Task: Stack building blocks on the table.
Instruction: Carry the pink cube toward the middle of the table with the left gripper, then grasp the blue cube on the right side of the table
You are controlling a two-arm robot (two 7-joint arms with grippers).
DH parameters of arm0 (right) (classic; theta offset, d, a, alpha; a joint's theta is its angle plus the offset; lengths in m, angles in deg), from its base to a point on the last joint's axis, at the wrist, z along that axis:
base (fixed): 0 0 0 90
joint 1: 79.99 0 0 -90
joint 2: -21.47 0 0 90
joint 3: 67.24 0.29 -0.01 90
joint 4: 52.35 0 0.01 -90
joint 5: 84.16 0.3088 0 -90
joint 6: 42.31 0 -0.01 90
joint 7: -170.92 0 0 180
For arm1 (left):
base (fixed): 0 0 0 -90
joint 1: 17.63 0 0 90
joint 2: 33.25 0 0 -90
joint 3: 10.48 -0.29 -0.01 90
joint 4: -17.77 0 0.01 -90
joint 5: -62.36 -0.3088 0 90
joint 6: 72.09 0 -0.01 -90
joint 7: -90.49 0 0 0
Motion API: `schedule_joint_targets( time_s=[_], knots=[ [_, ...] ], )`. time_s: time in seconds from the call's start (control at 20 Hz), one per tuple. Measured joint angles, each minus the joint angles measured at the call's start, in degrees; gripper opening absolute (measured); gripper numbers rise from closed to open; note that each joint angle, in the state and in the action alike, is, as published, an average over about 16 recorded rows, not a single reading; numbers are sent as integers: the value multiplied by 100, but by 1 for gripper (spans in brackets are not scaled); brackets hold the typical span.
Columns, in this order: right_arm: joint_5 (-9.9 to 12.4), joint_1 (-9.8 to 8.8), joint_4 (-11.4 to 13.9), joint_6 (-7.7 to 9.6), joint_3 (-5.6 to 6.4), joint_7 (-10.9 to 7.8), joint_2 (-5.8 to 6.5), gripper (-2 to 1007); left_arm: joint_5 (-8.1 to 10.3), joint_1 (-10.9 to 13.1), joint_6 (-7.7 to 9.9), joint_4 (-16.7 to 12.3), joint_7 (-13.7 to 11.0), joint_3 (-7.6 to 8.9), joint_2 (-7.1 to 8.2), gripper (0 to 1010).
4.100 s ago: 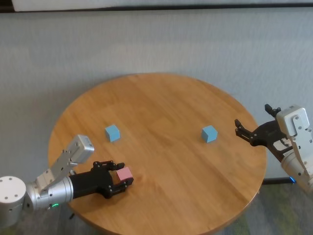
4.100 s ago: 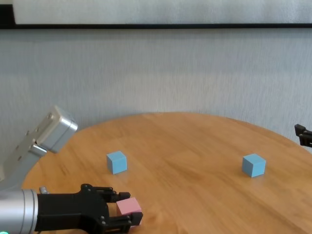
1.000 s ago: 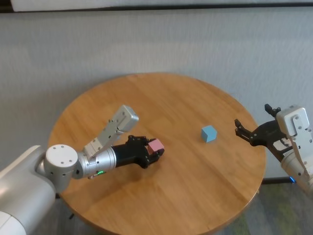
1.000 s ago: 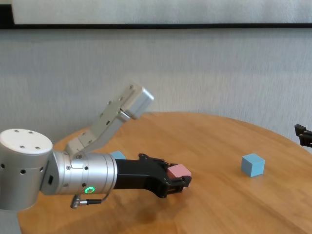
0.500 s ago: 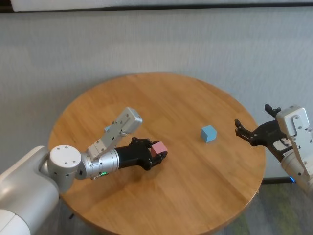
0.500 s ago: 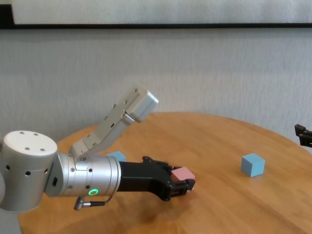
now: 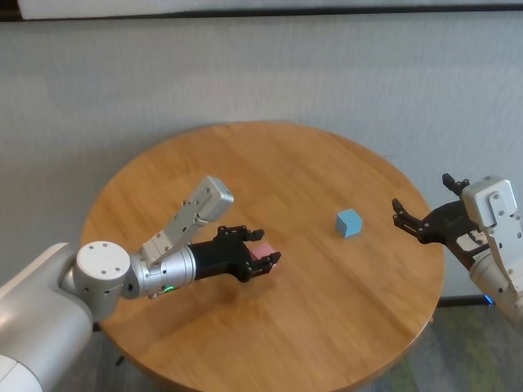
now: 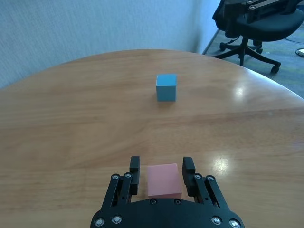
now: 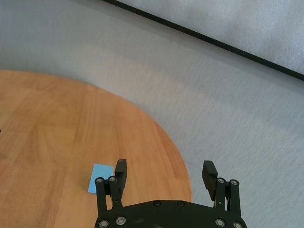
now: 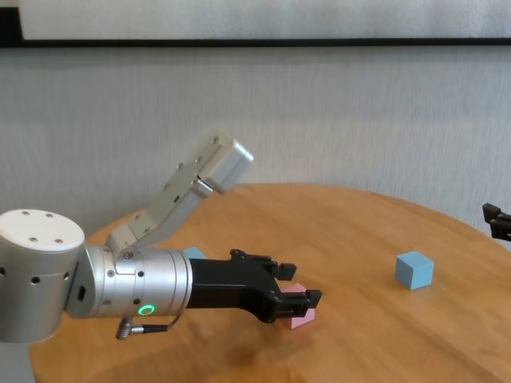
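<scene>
The pink block (image 7: 262, 250) lies on the round wooden table (image 7: 286, 163) near its middle. My left gripper (image 7: 270, 247) is open around it, with a small gap on each side in the left wrist view (image 8: 164, 180). In the chest view the block (image 10: 303, 319) rests on the wood just below the fingers. One light blue block (image 7: 349, 222) stands apart to the right, also in the left wrist view (image 8: 166, 87). A corner of the second blue block (image 10: 192, 254) peeks out behind my left arm. My right gripper (image 7: 397, 214) is open and empty beyond the table's right edge.
A black office chair (image 8: 251, 23) stands on the floor beyond the table. A grey wall runs behind the table. Bare wood lies between the pink block and the right blue block (image 10: 414, 270).
My left gripper has opened and let go of the pink block, which now sits lower, on the table. The right arm has not moved.
</scene>
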State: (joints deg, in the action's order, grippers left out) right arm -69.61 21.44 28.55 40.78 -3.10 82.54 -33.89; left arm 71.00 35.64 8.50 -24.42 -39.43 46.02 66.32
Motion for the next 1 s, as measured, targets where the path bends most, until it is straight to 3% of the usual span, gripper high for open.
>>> schedule_joint_targets(
  time_s=[0.25, 0.5, 1.0],
  knots=[
    [0, 0, 0, 0, 0, 0, 0, 1001, 105, 175, 55, -408, 99, 120, 183, 717],
    [0, 0, 0, 0, 0, 0, 0, 1000, 239, 449, 129, -1016, 225, 283, 471, 860],
    [0, 0, 0, 0, 0, 0, 0, 1001, 495, 1448, 236, -2704, 581, 704, 1392, 997]
  ],
)
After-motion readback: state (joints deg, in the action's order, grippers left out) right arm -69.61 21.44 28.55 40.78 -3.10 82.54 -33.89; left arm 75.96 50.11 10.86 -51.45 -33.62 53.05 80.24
